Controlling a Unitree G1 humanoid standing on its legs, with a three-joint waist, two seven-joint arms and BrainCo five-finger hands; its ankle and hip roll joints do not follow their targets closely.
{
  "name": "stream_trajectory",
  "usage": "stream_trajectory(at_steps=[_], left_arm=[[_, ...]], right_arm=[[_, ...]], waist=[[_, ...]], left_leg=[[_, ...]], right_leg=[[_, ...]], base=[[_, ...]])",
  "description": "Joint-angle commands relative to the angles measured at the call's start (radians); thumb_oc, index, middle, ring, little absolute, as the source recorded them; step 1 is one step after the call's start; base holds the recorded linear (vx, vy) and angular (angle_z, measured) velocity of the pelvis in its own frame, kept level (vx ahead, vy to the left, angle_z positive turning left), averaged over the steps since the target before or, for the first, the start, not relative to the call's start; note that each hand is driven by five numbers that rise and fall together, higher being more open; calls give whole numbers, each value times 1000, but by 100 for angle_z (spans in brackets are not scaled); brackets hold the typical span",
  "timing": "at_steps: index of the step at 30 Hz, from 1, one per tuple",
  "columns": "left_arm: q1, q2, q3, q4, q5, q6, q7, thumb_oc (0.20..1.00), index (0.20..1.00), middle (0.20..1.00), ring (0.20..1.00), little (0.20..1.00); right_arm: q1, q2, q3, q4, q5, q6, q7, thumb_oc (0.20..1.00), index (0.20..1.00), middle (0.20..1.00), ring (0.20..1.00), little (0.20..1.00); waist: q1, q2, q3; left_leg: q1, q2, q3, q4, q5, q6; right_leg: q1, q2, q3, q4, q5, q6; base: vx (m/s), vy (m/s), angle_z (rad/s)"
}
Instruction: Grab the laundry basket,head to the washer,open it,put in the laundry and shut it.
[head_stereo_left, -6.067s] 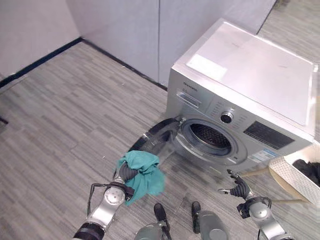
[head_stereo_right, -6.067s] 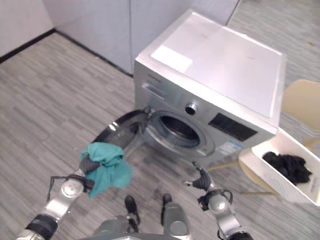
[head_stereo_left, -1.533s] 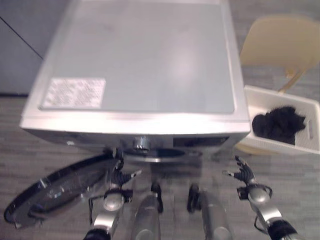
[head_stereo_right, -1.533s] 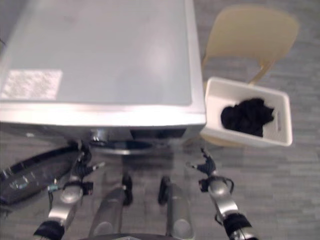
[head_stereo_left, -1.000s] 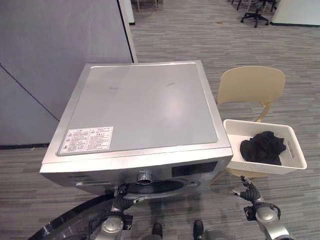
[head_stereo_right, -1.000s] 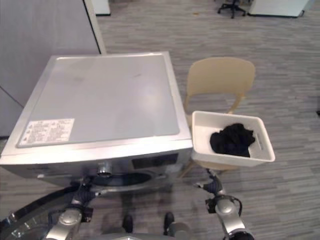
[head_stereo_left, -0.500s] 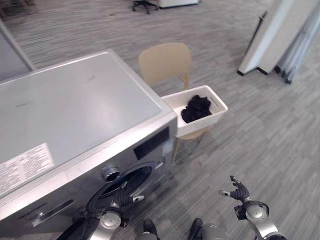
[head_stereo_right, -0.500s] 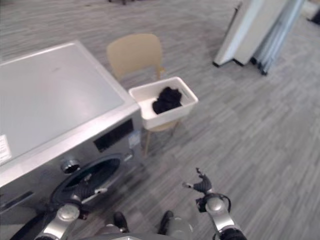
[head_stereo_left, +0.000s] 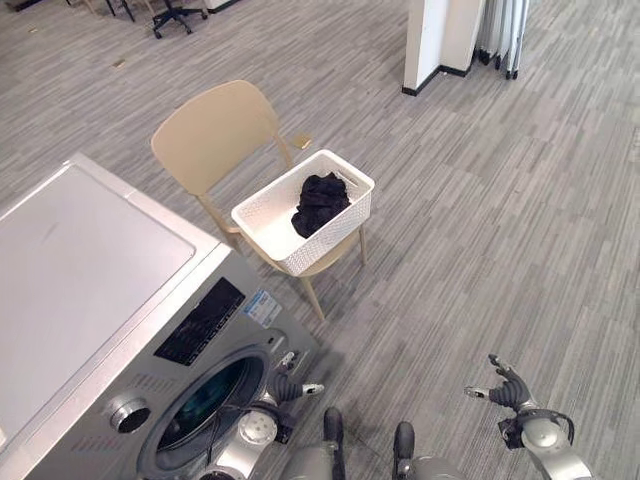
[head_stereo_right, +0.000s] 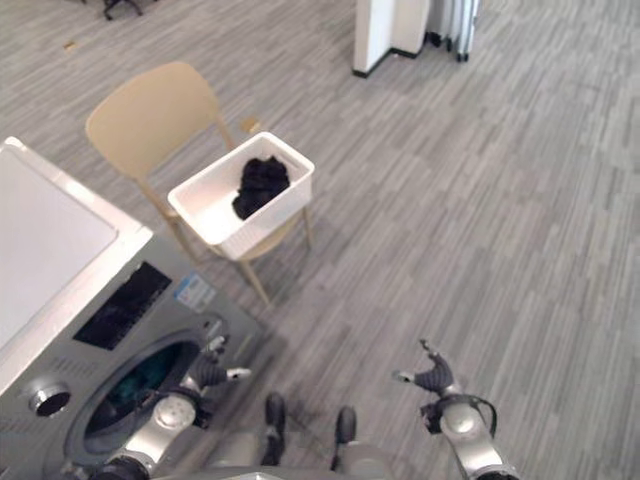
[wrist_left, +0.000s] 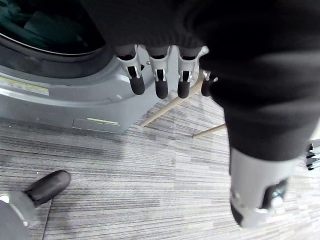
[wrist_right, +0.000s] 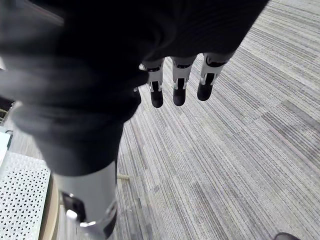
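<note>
Meanwhile, both hands hang empty, fingers relaxed.
White laundry basket (head_stereo_left: 300, 225) with dark laundry (head_stereo_left: 320, 202) sits on the chair (head_stereo_left: 215, 135), well apart from left hand (head_stereo_left: 285, 388) and right hand (head_stereo_left: 505, 392); teal cloth lies inside the washer (head_stereo_left: 120, 330).

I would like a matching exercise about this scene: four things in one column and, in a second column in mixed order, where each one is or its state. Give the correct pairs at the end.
Things:
1. black laundry
2. white basket
3. teal cloth
4. left hand

Places or states:
A. inside the washer drum
B. on the seat of the beige chair
C. open, holding nothing, in front of the washer
D. inside the white basket

Pairs: 1-D, 2-B, 3-A, 4-C
</note>
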Motion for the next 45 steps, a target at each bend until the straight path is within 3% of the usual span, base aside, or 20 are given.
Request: stream_trajectory(at_steps=[1, 4, 8, 12, 13, 17, 21, 23, 25, 26, 28, 29, 32, 34, 35, 36, 38, 39, 41, 45], left_arm=[[-11, 21, 24, -14, 11, -36, 19, 1000, 1000, 1000, 1000, 1000], [11, 24, 36, -15, 9, -34, 16, 1000, 1000, 1000, 1000, 1000], [33, 42, 58, -24, -17, -35, 20, 1000, 1000, 1000, 1000, 1000], [37, 53, 80, -17, -34, -34, 31, 1000, 1000, 1000, 1000, 1000], [37, 60, 93, -11, -42, -31, 39, 1000, 1000, 1000, 1000, 1000], [39, 66, 110, -11, -56, -31, 41, 1000, 1000, 1000, 1000, 1000], [43, 60, 120, 0, -59, -34, 46, 1000, 1000, 1000, 1000, 1000], [42, 50, 120, 22, -50, -36, 52, 1000, 1000, 1000, 1000, 1000], [38, 40, 114, 37, -49, -41, 54, 1000, 1000, 1000, 1000, 1000], [41, 27, 118, 58, -48, -40, 59, 1000, 1000, 1000, 1000, 1000], [36, 18, 117, 74, -54, -37, 60, 1000, 1000, 1000, 1000, 1000], [27, 0, 128, 100, -82, -34, 66, 1000, 1000, 1000, 1000, 1000], [21, -6, 128, 107, -87, -30, 66, 1000, 1000, 1000, 1000, 1000], [10, -10, 128, 122, -85, -27, 64, 1000, 1000, 1000, 1000, 1000], [1, -13, 132, 136, -85, -27, 70, 1000, 1000, 1000, 1000, 1000], [0, -13, 132, 136, -85, -27, 70, 1000, 1000, 1000, 1000, 1000], [-10, -12, 144, 133, -95, -27, 84, 1000, 1000, 1000, 1000, 1000], [-10, -12, 144, 133, -95, -27, 84, 1000, 1000, 1000, 1000, 1000], [3, -9, 167, 133, -97, -26, 98, 1000, 1000, 1000, 1000, 1000], [49, -4, 212, 149, -96, -24, 104, 1000, 1000, 1000, 1000, 1000]], right_arm=[[-33, -5, 15, -16, 30, -30, -22, 1000, 1000, 1000, 1000, 1000], [-47, 9, 28, 16, 29, -31, -10, 1000, 1000, 1000, 1000, 1000], [-66, 40, 29, 47, 62, -30, 12, 1000, 1000, 1000, 1000, 1000], [-89, 59, 22, 70, 78, -28, 15, 1000, 1000, 1000, 1000, 1000], [-100, 64, 16, 75, 91, -26, 16, 1000, 1000, 1000, 1000, 1000], [-118, 53, 16, 81, 101, -27, 16, 1000, 1000, 1000, 1000, 1000], [-126, 49, 21, 75, 95, -22, 16, 1000, 1000, 1000, 1000, 1000], [-120, 50, 18, 60, 87, -20, 18, 1000, 1000, 1000, 1000, 1000], [-100, 47, 18, 44, 83, -22, 22, 1000, 1000, 1000, 1000, 1000], [-87, 42, 21, 41, 76, -26, 28, 1000, 1000, 1000, 1000, 1000], [-85, 37, 23, 37, 78, -30, 29, 1000, 1000, 1000, 1000, 1000], [-84, 33, 16, 36, 96, -38, 22, 1000, 1000, 1000, 1000, 1000], [-74, 25, 8, 27, 110, -41, 17, 1000, 1000, 1000, 1000, 1000], [-65, 18, 2, 22, 107, -41, 9, 1000, 1000, 1000, 1000, 1000], [-67, 11, 4, 27, 100, -39, 4, 1000, 1000, 1000, 1000, 1000], [-68, 11, 4, 27, 100, -39, 4, 1000, 1000, 1000, 1000, 1000], [-71, 3, -2, 17, 90, -37, -16, 1000, 1000, 1000, 1000, 1000], [-71, 3, -2, 18, 90, -37, -17, 1000, 1000, 1000, 1000, 1000], [-70, 2, -14, 7, 80, -29, -33, 1000, 1000, 1000, 1000, 1000], [-84, 12, -15, -10, 65, -29, -36, 1000, 1000, 1000, 1000, 1000]], waist=[[49, 5, 35], [63, 13, 11], [91, -8, -11], [95, -13, -13], [93, -9, -15], [84, 2, -13], [72, 11, 5], [53, 14, 16], [44, 3, 8], [39, 2, -12], [36, 5, -16], [35, 9, -23], [33, 5, -14], [33, -1, -4], [41, 0, 5], [38, -2, 2], [52, 6, 5], [51, 6, 5], [60, 10, 0], [80, 11, -17]], left_leg=[[-29, -4, 3, -4, 18, 14], [21, 3, -6, -53, 22, 34], [67, 1, 10, -8, -21, 63], [110, 8, 30, 9, -57, 88], [147, 12, 38, 1, -76, 95], [202, 13, 33, -23, -104, 96], [253, 18, 19, -38, -125, 87], [302, 17, -16, -51, -146, 75], [332, 14, -44, -57, -166, 66], [340, 40, -65, -37, -176, 47], [325, 50, -79, -19, -170, 37], [295, 75, -87, 27, -140, 13], [238, 84, -80, 119, -118, 3], [196, 95, -44, 176, -108, 8], [167, 77, -22, 168, -125, 17], [163, 74, -24, 166, -121, 18], [116, 72, 56, 98, -105, 27], [116, 72, 55, 98, -104, 27], [95, 89, 158, 74, -89, 19], [138, 68, 159, 32, -94, 37]], right_leg=[[15, 34, 48, 68, -100, 112], [50, 40, 81, 85, -136, 116], [58, 4, 104, 191, -163, 136], [5, -12, 100, 343, -142, 175], [-46, -33, 69, 369, -124, 182], [-118, -68, 0, 267, -77, 163], [-173, -90, -19, 171, -15, 176], [-223, -104, 55, 141, 27, 198], [-206, -105, 95, 132, 45, 198], [-190, -103, 78, 131, 53, 187], [-186, -98, 69, 134, 48, 180], [-174, -90, 34, 133, 33, 162], [-150, -89, 6, 130, 10, 141], [-115, -89, -31, 117, -17, 124], [-86, -85, -56, 113, -40, 117], [-89, -88, -58, 112, -39, 117], [-56, -101, -141, 110, -64, 114], [-56, -101, -142, 110, -64, 114], [-15, -108, -207, 114, -93, 122], [31, -116, -239, 121, -101, 133]], base=[[229, 80, -59], [240, 114, -75], [284, 158, -69], [163, 73, -45], [169, 30, -44], [203, -39, -11], [221, -117, -1], [336, -216, 14], [360, -309, 90], [361, -401, 123], [211, -304, 79], [171, -297, 42], [115, -225, 57], [105, -186, 52], [97, -146, 68], [85, -114, 101], [82, -71, 101], [178, -48, 128], [164, 6, 131], [181, 116, 47]])
